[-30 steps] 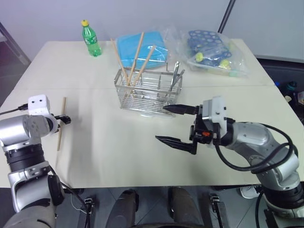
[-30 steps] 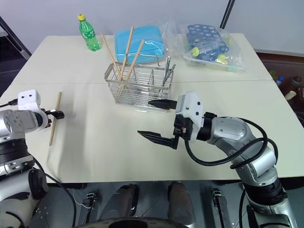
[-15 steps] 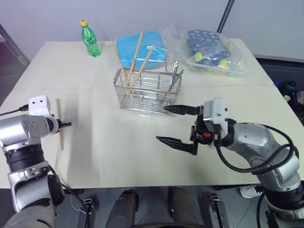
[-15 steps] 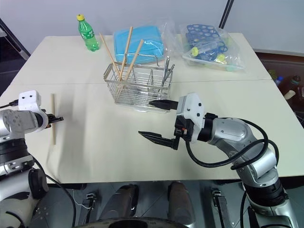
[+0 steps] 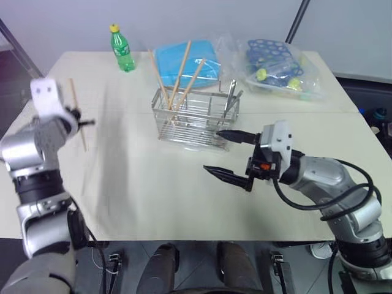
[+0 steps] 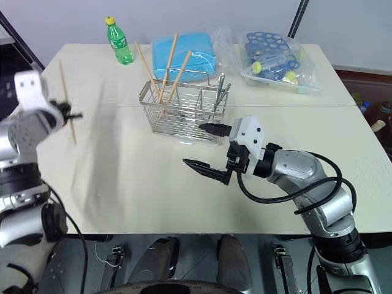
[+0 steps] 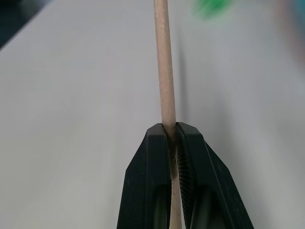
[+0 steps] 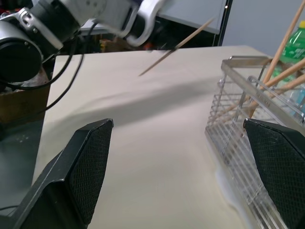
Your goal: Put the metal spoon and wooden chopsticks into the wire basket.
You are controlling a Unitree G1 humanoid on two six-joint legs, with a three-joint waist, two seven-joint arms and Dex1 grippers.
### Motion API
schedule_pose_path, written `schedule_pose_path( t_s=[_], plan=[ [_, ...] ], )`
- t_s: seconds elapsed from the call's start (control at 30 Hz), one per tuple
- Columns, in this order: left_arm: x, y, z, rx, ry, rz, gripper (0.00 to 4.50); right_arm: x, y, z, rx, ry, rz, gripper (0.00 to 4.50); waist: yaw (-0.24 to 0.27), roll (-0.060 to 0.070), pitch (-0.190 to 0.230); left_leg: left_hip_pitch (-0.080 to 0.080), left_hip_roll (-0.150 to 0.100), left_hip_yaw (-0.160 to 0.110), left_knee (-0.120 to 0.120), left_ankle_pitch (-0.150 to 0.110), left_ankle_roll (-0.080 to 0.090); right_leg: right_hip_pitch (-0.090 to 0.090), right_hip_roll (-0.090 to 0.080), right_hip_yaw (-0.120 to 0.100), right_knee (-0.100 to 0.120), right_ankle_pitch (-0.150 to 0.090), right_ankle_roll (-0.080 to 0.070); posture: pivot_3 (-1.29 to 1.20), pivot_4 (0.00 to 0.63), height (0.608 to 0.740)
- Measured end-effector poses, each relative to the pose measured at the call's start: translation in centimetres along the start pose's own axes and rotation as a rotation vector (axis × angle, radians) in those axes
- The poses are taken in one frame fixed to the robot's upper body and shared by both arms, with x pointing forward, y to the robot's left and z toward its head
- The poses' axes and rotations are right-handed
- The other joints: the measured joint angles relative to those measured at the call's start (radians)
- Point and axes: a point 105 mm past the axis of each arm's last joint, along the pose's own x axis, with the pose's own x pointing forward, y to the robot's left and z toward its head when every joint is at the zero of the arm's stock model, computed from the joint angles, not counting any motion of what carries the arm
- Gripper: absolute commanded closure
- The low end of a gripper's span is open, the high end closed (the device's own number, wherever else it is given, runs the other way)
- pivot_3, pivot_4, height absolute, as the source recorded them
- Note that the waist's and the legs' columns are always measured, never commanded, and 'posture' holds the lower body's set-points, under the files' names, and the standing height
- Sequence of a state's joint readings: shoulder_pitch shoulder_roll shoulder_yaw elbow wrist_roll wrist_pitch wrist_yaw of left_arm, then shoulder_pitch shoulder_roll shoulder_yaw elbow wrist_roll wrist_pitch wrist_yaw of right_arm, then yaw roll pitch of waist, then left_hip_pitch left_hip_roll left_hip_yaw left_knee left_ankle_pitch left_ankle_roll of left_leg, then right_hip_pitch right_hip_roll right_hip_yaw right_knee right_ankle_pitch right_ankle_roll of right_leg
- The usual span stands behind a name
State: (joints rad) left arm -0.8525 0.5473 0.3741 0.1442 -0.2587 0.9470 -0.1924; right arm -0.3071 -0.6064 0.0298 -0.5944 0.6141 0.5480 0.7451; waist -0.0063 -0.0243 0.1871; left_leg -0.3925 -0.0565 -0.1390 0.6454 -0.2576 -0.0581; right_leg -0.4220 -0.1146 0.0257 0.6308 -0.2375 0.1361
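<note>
My left gripper (image 5: pixel 84 123) is shut on one wooden chopstick (image 5: pixel 77 113) and holds it above the table's left side, tilted. In the left wrist view the chopstick (image 7: pixel 165 71) is pinched between the two fingers (image 7: pixel 148 167). The wire basket (image 5: pixel 196 117) stands at mid-table with three more chopsticks (image 5: pixel 177 73) leaning in its left end. The metal spoon (image 5: pixel 229 95) stands in its right end. My right gripper (image 5: pixel 212 151) hangs open just in front of the basket, holding nothing. In the right wrist view the basket (image 8: pixel 248 129) is close to one finger.
A green bottle (image 5: pixel 122 48) stands at the back left. A blue box (image 5: pixel 184 58) and a clear plastic bag (image 5: pixel 278 64) of blue items lie behind the basket. The table's front edge (image 5: pixel 202 239) runs below my arms.
My left gripper shut on the chopstick that lay on the table, then lifted it up and forward, off the surface. The right gripper stayed open and in place.
</note>
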Motion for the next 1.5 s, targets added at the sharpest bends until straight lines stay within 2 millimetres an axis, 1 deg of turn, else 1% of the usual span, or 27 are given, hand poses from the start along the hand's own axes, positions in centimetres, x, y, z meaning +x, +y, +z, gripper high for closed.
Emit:
schedule_pose_path(
  t_s=[0.07, 0.1, 0.17, 0.23, 0.3, 0.37, 0.53, 0.63, 0.73, 0.83, 1.0, 1.07, 1.2, 1.33, 1.5],
  plan=[
    [0.2, -2.1, 2.3, 0.01, -0.089, -0.102, 4.48, 0.0, -0.1, 0.0, -0.006, -0.002, -0.013, 0.0, -0.006, 0.0, 0.0, 0.0, 0.0, 0.0, 0.0, 0.0, 0.0, 0.0, 0.0, 0.0, 0.0, 0.0, 0.0, 0.0, 0.15, 0.74],
    [0.3, -3.5, 3.5, 0.013, -0.137, -0.167, 4.48, 0.1, -0.2, 0.0, -0.008, -0.008, -0.022, 0.0, -0.01, 0.0, 0.0, 0.0, 0.0, 0.0, -0.001, 0.0, 0.0, 0.0, 0.0, 0.0, 0.0, 0.0, 0.0, 0.0, 0.15, 0.74],
    [0.4, -5.6, 5.2, 0.007, -0.212, -0.274, 4.48, 0.3, -0.2, 0.1, -0.009, -0.019, -0.036, 0.0, -0.014, 0.0, 0.0, 0.0, 0.0, 0.0, -0.001, 0.0, 0.0, -0.001, 0.001, 0.0, 0.001, 0.0, 0.0, 0.0, 0.15, 0.74],
    [0.4, -7.4, 6.4, 0.005, -0.269, -0.373, 4.48, 0.5, -0.2, 0.0, -0.01, -0.025, -0.041, 0.0, -0.014, 0.0, 0.0, 0.0, 0.001, 0.0, 0.0, 0.0, 0.0, -0.001, 0.001, 0.0, 0.001, 0.0, 0.0, 0.0, 0.15, 0.74],
    [0.3, -8.7, 7.2, -0.01, -0.31, -0.452, 4.48, 0.8, 0.0, -0.1, -0.011, -0.027, -0.039, 0.0, -0.013, 0.0, 0.0, 0.0, 0.001, 0.0, 0.0, 0.0, 0.0, -0.001, 0.001, 0.0, 0.001, 0.0, 0.0, 0.0, 0.15, 0.74],
    [0.2, -10.0, 7.5, -0.026, -0.339, -0.532, 4.48, 1.1, 0.1, -0.1, -0.011, -0.036, -0.044, 0.0, -0.011, 0.0, 0.0, 0.0, 0.0, 0.0, 0.0, 0.0, 0.0, 0.0, 0.001, 0.0, 0.001, 0.0, 0.0, 0.0, 0.15, 0.74],
    [-0.5, -13.0, 7.1, -0.073, -0.36, -0.719, 4.48, 1.1, -0.2, -0.2, -0.008, -0.042, -0.084, 0.0, -0.011, 0.0, 0.0, 0.0, 0.0, 0.0, 0.0, 0.0, 0.0, 0.0, 0.001, 0.0, 0.001, 0.0, 0.0, 0.0, 0.15, 0.74],
    [-0.9, -14.5, 6.9, -0.063, -0.38, -0.792, 4.48, 1.2, -0.1, -0.5, -0.001, -0.041, -0.098, 0.0, -0.011, 0.0, 0.0, 0.0, 0.0, 0.0, 0.0, 0.0, 0.0, 0.0, 0.001, 0.0, 0.001, 0.0, 0.0, 0.0, 0.15, 0.74],
    [-1.2, -15.8, 6.1, -0.058, -0.368, -0.843, 4.48, 1.2, -0.2, -0.6, -0.002, -0.043, -0.109, 0.0, -0.013, 0.0, 0.0, 0.0, 0.0, 0.0, 0.0, 0.0, 0.0, 0.0, 0.001, 0.0, 0.001, 0.0, 0.0, 0.0, 0.15, 0.74],
    [-1.2, -16.3, 5.5, -0.054, -0.36, -0.86, 4.48, 1.1, -0.7, -0.3, 0.002, -0.061, -0.153, 0.0, -0.014, 0.0, 0.0, 0.0, 0.001, 0.0, 0.0, 0.0, 0.0, 0.0, 0.001, 0.0, 0.001, 0.0, 0.0, 0.0, 0.15, 0.74],
    [-1.4, -16.2, 5.4, -0.049, -0.381, -0.852, 4.48, 0.5, -2.1, 0.6, -0.029, -0.083, -0.231, 0.0, -0.011, 0.0, 0.0, 0.0, 0.0, 0.0, 0.0, 0.0, 0.0, 0.0, 0.001, 0.0, 0.001, 0.0, 0.0, 0.0, 0.15, 0.74],
    [-1.4, -16.2, 5.1, -0.055, -0.384, -0.845, 4.48, 0.5, -2.2, 0.8, -0.033, -0.086, -0.238, 0.0, -0.011, 0.0, 0.0, 0.0, 0.0, 0.0, 0.0, 0.0, 0.0, 0.0, 0.001, 0.0, 0.001, 0.0, 0.0, 0.0, 0.15, 0.74],
    [-1.1, -16.2, 4.0, -0.076, -0.402, -0.803, 4.48, 0.6, -2.5, 1.2, -0.044, -0.096, -0.252, 0.0, -0.011, 0.0, 0.0, 0.0, 0.0, 0.0, 0.0, 0.0, 0.0, 0.0, 0.001, 0.0, 0.001, 0.0, 0.0, 0.0, 0.15, 0.74],
    [-1.2, -16.3, 3.0, -0.058, -0.419, -0.778, 4.48, 0.7, -2.9, 1.2, -0.038, -0.1, -0.271, 0.0, -0.011, 0.0, 0.0, 0.0, 0.0, 0.0, 0.0, 0.0, 0.0, 0.0, 0.001, 0.0, 0.001, 0.0, 0.0, 0.0, 0.15, 0.74],
    [-0.9, -16.2, 1.7, -0.051, -0.4, -0.75, 4.48, 0.8, -3.5, 1.4, -0.047, -0.117, -0.301, 0.0, -0.011, 0.0, 0.0, 0.0, 0.0, 0.0, 0.0, 0.0, 0.0, 0.0, 0.001, 0.0, 0.001, 0.0, 0.0, 0.0, 0.15, 0.74]
  ],
)
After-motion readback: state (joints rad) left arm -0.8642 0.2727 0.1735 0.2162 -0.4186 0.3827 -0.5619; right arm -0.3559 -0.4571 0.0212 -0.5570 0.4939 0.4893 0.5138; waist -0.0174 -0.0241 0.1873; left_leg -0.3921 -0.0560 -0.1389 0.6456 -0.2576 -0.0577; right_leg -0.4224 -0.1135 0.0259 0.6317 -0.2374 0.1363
